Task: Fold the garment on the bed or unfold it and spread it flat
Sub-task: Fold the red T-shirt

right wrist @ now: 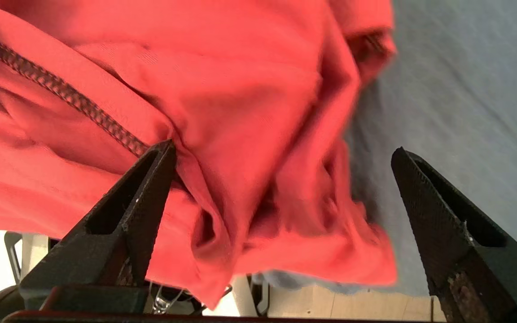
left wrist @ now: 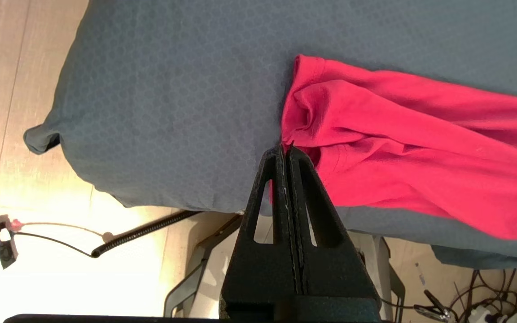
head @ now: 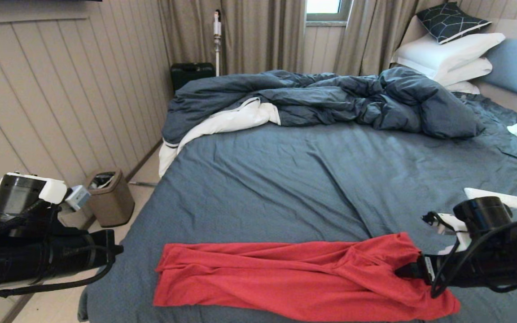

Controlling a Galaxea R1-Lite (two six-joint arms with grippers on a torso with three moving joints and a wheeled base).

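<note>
While the garment lies in a long, rumpled red band across the near edge of the bed, we see both arms low at either end of it. From the head view the shirt runs from about seven o'clock to five o'clock, and no lettering shows on it.

Our left gripper has its fingers pressed fully together with nothing between them; its tips sit just at the bunched left end of the shirt, near the mattress corner, and we cannot tell whether they touch the cloth. In the head view that arm hangs off the bed's side at about eight o'clock.

Our right gripper stands spread wide, one finger against the red folds and the other over bare sheet; it clasps nothing. Its arm sits at about four o'clock, over the shirt's right end.

At twelve o'clock a dark blue duvet lies heaped, with white pillows at one o'clock.
</note>
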